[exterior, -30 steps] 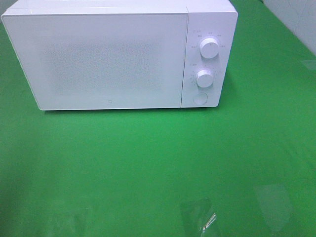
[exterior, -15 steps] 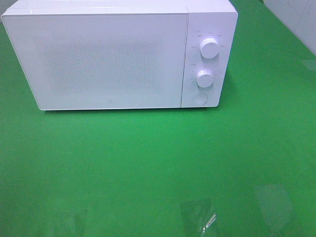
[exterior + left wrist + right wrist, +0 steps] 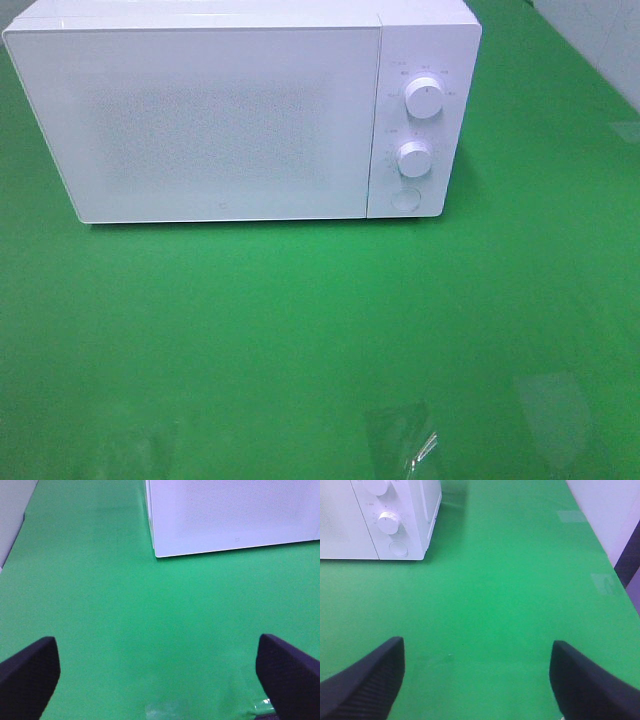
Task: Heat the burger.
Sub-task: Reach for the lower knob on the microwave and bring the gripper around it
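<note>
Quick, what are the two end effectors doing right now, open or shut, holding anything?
Left end effector: open, holding nothing.
Right end effector: open, holding nothing.

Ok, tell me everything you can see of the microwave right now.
The microwave is a white, boxy, plastic-looking unit standing upright at the back of the green table. Its wide door is shut, with a speckled window that hides the inside. The control panel beside the door carries an upper knob and a lower knob, both round and white, with a round button below. Only the table touches it.
</note>
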### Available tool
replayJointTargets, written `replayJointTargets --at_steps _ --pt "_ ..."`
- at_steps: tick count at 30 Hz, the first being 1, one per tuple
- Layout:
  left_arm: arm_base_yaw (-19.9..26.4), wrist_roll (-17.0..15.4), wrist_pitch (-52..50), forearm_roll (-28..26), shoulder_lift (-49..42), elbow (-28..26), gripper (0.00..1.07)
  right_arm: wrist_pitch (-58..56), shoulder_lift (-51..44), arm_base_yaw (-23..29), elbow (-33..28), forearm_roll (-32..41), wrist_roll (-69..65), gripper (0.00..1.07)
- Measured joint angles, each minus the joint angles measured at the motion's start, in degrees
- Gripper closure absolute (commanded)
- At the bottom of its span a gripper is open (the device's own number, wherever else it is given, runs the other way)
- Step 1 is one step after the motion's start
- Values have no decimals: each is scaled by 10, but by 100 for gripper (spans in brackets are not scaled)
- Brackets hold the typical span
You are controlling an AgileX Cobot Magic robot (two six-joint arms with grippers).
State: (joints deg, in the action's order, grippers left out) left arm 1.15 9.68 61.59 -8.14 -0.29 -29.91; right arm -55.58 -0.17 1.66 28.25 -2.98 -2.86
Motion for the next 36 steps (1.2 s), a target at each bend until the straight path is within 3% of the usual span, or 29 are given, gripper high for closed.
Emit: replayJointTargets --at_steps 36 --pt "0 0 0 -2 0 0 7 23 14 4 10 10 -14 36"
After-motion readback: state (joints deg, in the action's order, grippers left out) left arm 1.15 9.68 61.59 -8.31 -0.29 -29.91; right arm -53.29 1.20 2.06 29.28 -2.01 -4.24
